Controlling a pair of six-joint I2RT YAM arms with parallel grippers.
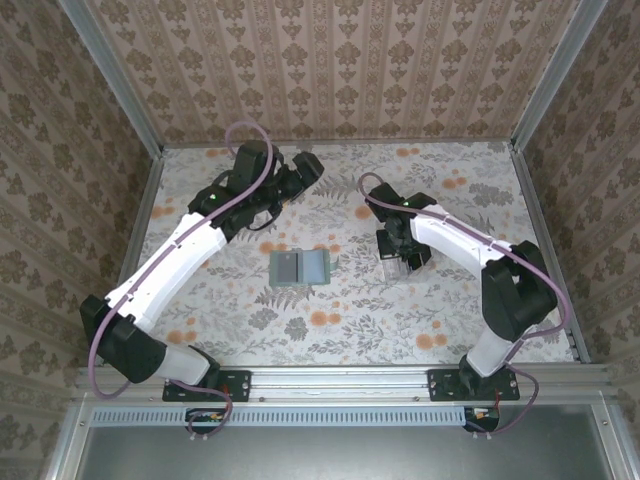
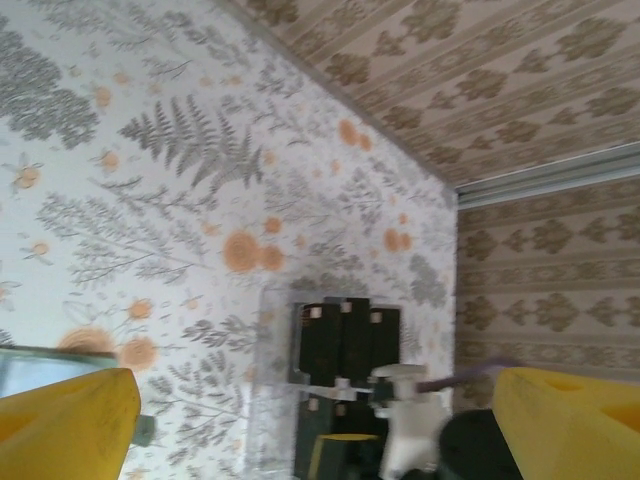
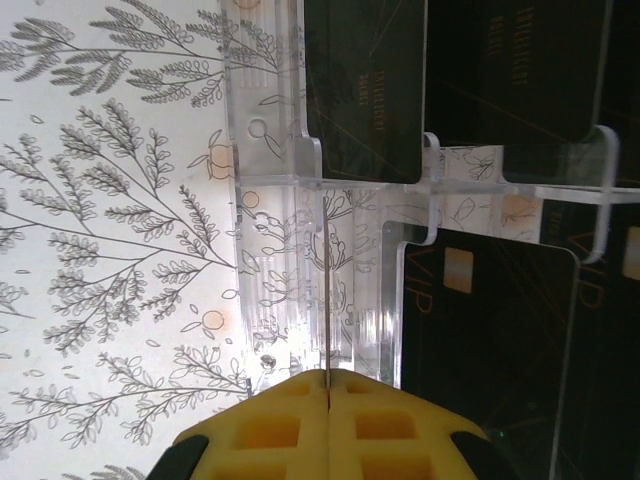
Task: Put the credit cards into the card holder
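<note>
- We see the small flat sage-green rectangular card holder [image 1: 302,267] lying flat near the middle of the floral-patterned counter [image 1: 330,335], between the two arms and apart from both of them.
- The thin black rectangular credit cards [image 3: 365,90] stand in a clear plastic slotted rack [image 3: 270,200], which sits to the right of the card holder and a little farther back.
- In the right wrist view we count several cards behind the clear dividers, in two rows. At least one near card carries a small gold chip and faint lettering.
- The right tool [image 1: 402,262] hangs directly over the rack. In its own camera, the right tool [image 3: 328,378] has its yellow fingers [image 3: 270,430] pressed together with only a hairline seam between them.
- A thin dark line runs up from that seam across the rack wall. We cannot tell whether it is a card seen edge-on or part of the rack.
- The left tool [image 1: 305,168] is raised just left of the middle of the counter, farther back than the card holder, well apart from the card holder and the rack.
- From the left wrist, the left tool [image 2: 312,380] has its yellow fingers [image 2: 70,420] spread wide apart with nothing between them. Beyond them we see the rack [image 2: 275,340] with its dark cards [image 2: 345,340] and part of the right arm [image 2: 405,435].
</note>
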